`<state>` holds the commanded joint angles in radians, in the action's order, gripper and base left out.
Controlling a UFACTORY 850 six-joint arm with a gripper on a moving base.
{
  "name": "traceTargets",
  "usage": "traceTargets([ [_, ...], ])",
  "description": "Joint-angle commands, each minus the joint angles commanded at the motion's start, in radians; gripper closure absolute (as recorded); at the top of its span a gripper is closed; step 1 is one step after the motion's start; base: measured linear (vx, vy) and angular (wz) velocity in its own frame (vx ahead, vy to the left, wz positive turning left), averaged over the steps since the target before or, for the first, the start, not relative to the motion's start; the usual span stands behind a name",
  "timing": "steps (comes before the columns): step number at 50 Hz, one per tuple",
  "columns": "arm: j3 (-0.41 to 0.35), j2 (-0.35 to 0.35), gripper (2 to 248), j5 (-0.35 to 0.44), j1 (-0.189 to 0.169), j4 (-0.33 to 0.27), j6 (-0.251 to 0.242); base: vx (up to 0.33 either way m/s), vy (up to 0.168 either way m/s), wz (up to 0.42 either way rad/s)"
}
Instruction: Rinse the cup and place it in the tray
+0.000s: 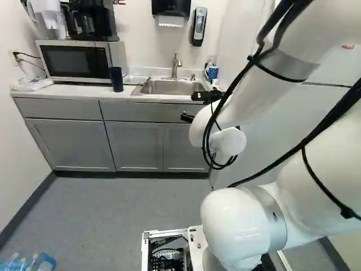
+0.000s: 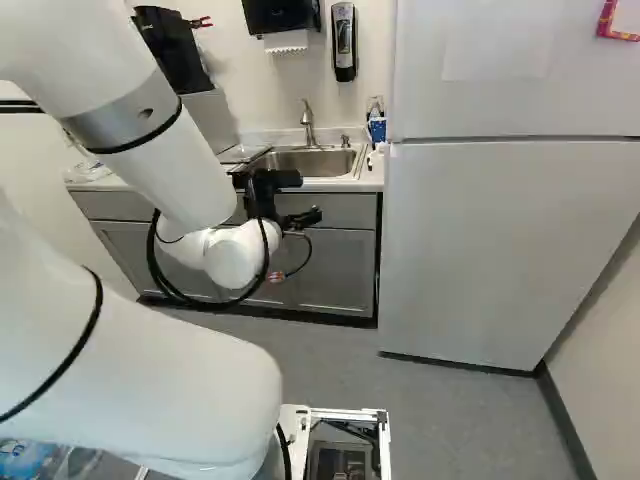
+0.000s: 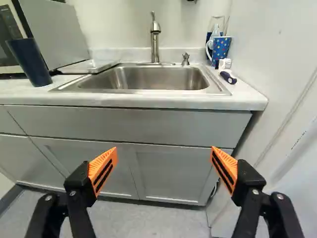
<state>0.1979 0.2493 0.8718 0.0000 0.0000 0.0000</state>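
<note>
The gripper is spread wide, its two orange pads well apart and angled toward each other, with nothing held between them. Ahead of it are the grey cabinet doors under the desk.

Set into the desk is the steel sink, its long side running along the desk's front edge, the faucet upright behind it. The dark blue cup stands on the desk on the microwave side of the sink, upright, its long axis vertical and its wider end up (it looks tilted in the wrist view, but the left base view has it straight). Its inside is hidden.

Between cup and sink, near the sink's rim, lies the shallow tray, flat on the desk. The microwave is just behind the cup, bearing a black coffee maker.

At the sink's other end stands a dotted mug, upright, handle toward the faucet side. Clear containers rise above it, whether in it or behind it I cannot tell. A brush lies just in front, its dark blue handle pointing toward the desk's front.
</note>
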Motion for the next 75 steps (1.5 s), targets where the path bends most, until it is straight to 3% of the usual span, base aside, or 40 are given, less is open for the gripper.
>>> traceTargets([
  [42, 0.135, -0.037, 3, -0.062, 0.002, 0.000, 0.000, 0.000, 0.000, 0.000],
  [75, 0.212, -0.037, 3, -0.065, 0.010, 0.000, 0.000, 0.000, 0.000, 0.000],
])
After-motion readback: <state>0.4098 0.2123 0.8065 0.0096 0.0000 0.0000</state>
